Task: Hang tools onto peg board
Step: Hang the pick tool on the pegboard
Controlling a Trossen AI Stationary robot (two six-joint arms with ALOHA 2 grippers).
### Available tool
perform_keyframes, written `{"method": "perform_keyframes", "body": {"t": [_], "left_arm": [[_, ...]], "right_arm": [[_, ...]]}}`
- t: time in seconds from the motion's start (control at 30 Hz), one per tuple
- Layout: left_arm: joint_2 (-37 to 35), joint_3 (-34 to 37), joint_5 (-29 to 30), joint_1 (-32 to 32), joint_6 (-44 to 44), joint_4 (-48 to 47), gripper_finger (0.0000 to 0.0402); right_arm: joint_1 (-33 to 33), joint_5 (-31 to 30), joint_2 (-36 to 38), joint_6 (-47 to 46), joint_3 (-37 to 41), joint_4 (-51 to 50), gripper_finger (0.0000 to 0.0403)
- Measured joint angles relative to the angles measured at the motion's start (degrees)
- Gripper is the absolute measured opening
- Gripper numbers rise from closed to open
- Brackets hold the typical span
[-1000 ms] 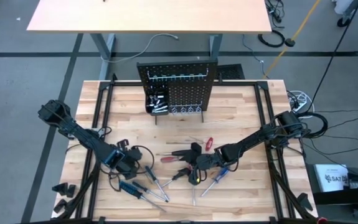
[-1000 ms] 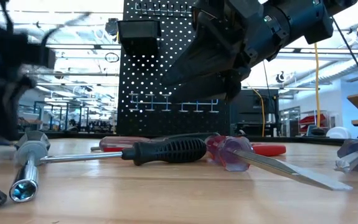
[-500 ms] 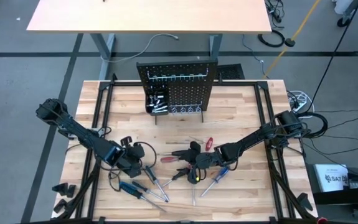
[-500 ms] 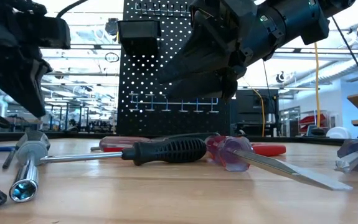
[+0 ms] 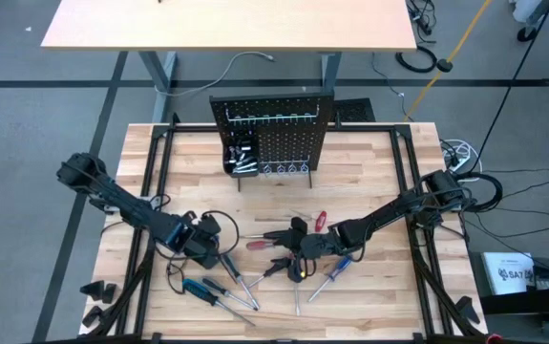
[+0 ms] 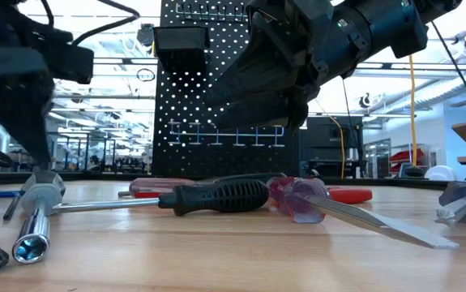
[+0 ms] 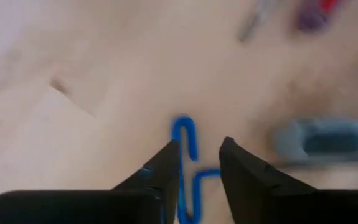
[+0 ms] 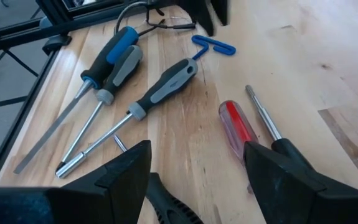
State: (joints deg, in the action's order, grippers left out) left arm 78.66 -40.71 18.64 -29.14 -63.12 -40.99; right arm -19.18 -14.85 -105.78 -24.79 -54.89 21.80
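Over the left half of the worktop (image 5: 369, 153), the left pincer (image 7: 199, 163) had barely shifted during the last second, staying beside the loose cluster of screwdrivers, and it now stood low over a small blue bent hook (image 7: 185, 140) lying flat on the boards. Its fingers (image 7: 163, 168), which had been pressed together a moment earlier, had parted to a narrow gap with the blue hook showing between them, held by nothing yet. That reads as the start of a pick: the arm had chosen this piece and opened just enough to straddle it, so a short descent and a squeeze seemed the likely next need. The right pincer (image 8: 197, 171) had not stirred; it hung with its fingers spread moderately wide and empty above the red-handled screwdriver (image 8: 238, 129) and the black-handled screwdriver (image 6: 216, 195) near the worktop's middle. The rest of the tools, among them a grey-and-black nut driver (image 8: 157, 87), lay scattered on the wood, well apart from the peg board (image 5: 274, 134), which stood upright at the far side with its hooks mostly bare, so the hanging was barely under way.
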Motion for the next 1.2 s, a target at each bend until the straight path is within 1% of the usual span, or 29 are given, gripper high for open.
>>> {"method": "perform_keyframes", "body": {"t": [0.03,0.13,0.23,0.47,0.6,0.7,0.8,0.97,1.2], "left_arm": [[0.55,0.0,0.94,0.21,-0.93,0.0,0.0128],[2.92,0.0,0.69,0.93,-1.1,0.03,0.0141],[5.51,0.0,-1.51,1.0,-1.06,-0.07,0.0143],[9.91,0.97,-2.71,1.05,-0.99,0.93,0.0143],[10.1,3.31,-3.36,1.0,-0.88,3.99,0.0143],[9.96,3.59,-3.74,1.0,-0.71,4.27,0.0142],[9.02,3.99,-4.25,1.07,0.8,4.97,0.0132],[7.23,4.44,-5.08,1.16,1.08,5.64,0.01],[7.24,4.39,-4.61,1.42,0.85,5.77,0.0059]], "right_arm": [[0.0,0.0,0.0,-0.01,0.0,-0.04,0.0247],[0.0,0.01,0.0,-0.01,0.0,-0.02,0.0247],[-0.04,0.02,0.0,-0.01,0.0,-0.02,0.0247],[-0.03,0.02,0.0,-0.01,0.0,-0.13,0.0247],[-0.04,0.03,0.0,-0.01,0.0,-0.16,0.0247],[-0.04,0.11,0.0,-0.03,0.0,-0.15,0.0247],[-0.04,0.24,0.0,-0.07,0.0,-0.17,0.0247],[-0.04,0.24,0.0,-0.06,0.0,-0.22,0.0247],[-0.04,0.23,0.0,-0.05,0.0,-0.24,0.0247]]}}
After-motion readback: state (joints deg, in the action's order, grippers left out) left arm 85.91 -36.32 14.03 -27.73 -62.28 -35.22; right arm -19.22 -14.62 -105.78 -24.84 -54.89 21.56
